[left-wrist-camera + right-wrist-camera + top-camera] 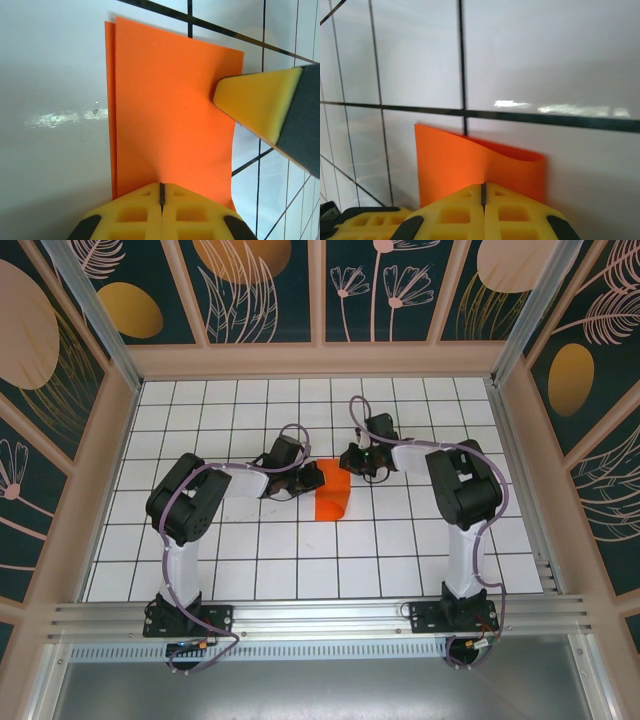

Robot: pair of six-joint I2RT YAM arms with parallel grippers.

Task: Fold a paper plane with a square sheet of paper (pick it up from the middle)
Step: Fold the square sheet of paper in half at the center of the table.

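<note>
The square sheet of paper (333, 498) is bright orange and doubled over, lying on the white grid table with one end curling up. In the left wrist view two offset layers of the sheet (170, 100) show along its left side. My left gripper (161, 186) is shut at the sheet's near edge, and the paper puckers into its jaw line. From above, the left gripper (312, 480) sits at the sheet's left side and the right gripper (350, 466) at its far right. My right gripper (483, 186) is shut on the sheet's (470, 160) edge, beside an open fold loop. One of its fingers (255, 100) touches the paper's far edge.
The white tiled table (250, 570) runs out to wooden walls on three sides. A metal rail (320, 618) with both arm bases crosses the near edge. The left gripper's fingers (355, 222) lie close to the right gripper at the lower left of the right wrist view.
</note>
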